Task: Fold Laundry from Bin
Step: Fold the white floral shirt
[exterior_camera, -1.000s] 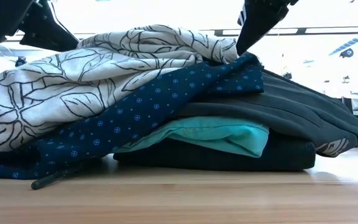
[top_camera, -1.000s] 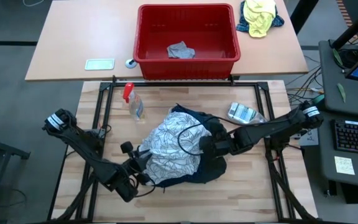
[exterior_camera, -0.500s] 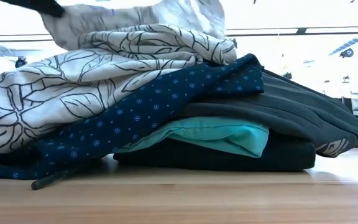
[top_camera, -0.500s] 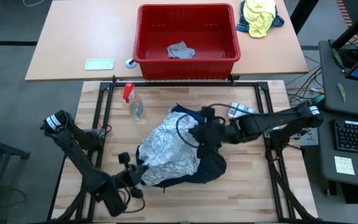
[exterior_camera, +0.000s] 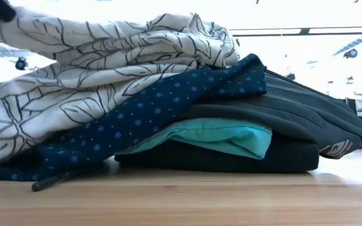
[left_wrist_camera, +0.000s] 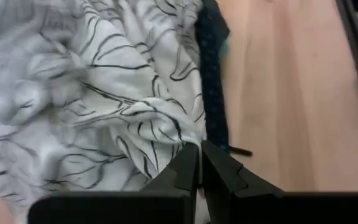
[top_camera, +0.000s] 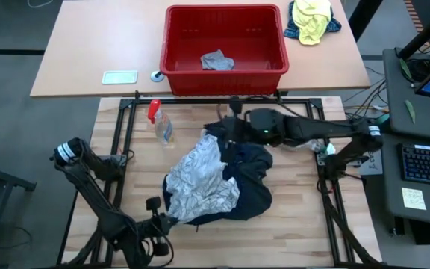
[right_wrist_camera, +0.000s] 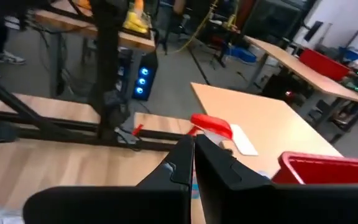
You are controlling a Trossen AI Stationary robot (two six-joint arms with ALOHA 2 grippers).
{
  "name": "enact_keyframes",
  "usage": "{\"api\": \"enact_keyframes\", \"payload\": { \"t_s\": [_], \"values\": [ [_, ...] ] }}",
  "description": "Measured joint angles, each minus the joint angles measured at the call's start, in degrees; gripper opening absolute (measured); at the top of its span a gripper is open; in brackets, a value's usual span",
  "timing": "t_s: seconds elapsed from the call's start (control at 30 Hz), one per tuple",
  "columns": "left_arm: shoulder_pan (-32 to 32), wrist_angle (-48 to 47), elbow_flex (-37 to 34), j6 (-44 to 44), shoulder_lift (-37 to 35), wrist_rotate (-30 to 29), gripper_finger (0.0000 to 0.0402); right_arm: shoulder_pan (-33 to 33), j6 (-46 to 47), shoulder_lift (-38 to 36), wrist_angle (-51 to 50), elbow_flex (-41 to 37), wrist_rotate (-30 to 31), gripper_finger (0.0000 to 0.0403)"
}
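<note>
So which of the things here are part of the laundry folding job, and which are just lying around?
Part of the job:
- pile of clothes, leaf-print top uppermost
- red bin with a grey cloth inside
- left gripper, shut at the pile's near edge
- right gripper, shut at its far edge

Lying about:
- spray bottle
- yellow-and-blue bundle

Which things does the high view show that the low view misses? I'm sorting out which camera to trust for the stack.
Only the high view shows the red bin with a grey garment inside, the spray bottle, and both arms, the right gripper at the pile's far edge. Only the low view shows the turquoise garment layered low in the stack. Both share the leaf-print cloth on top and the navy dotted garment.
</note>
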Motion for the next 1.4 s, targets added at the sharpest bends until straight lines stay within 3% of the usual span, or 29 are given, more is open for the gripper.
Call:
{"api": "enact_keyframes", "payload": {
  "t_s": [0.13, 0.33, 0.43, 0.6, 0.7, 0.9, 1.1, 1.27, 1.4],
  "values": [
    [0.17, 0.92, 0.00, -1.81, 2.03, 0.97, 0.0000, -1.38, -1.66, 3.81, 3.14, -0.04, -3.22, 0.0008],
    [0.41, -5.05, 0.00, -15.59, 2.81, 2.64, 0.0000, -1.58, -3.05, 5.37, -0.08, -0.09, -1.25, 0.0008],
    [0.26, -9.17, 0.00, -21.18, 2.20, 6.55, 0.0000, -1.58, 1.53, 3.03, -5.68, -0.09, -1.19, 0.0009],
    [0.16, -13.89, 0.00, -22.87, 0.79, 8.99, 0.0000, -1.58, 9.64, -0.58, -22.63, -0.09, -1.79, 0.0009],
    [0.69, -16.71, 0.06, -24.16, -0.34, 9.03, 0.0002, -1.58, 18.14, -1.39, -32.16, -0.24, -6.95, 0.0021],
    [0.91, -21.42, 2.81, -26.16, -2.07, 9.44, 0.0050, -0.63, 29.97, -1.43, -39.52, -2.93, -14.99, 0.0100],
    [0.93, -25.98, 9.00, -18.63, -2.11, 9.70, 0.0112, 0.89, 40.21, -3.02, -39.85, -10.30, -16.62, 0.0206],
    [1.94, -25.73, 11.32, -8.89, -2.20, 0.30, 0.0128, 2.92, 46.09, -4.55, -28.42, -20.23, -16.71, 0.0280],
    [5.10, -25.50, 8.46, -6.17, -2.20, -1.49, 0.0120, 3.50, 48.56, -5.50, -19.35, -25.59, -16.81, 0.0318]
  ]
}}
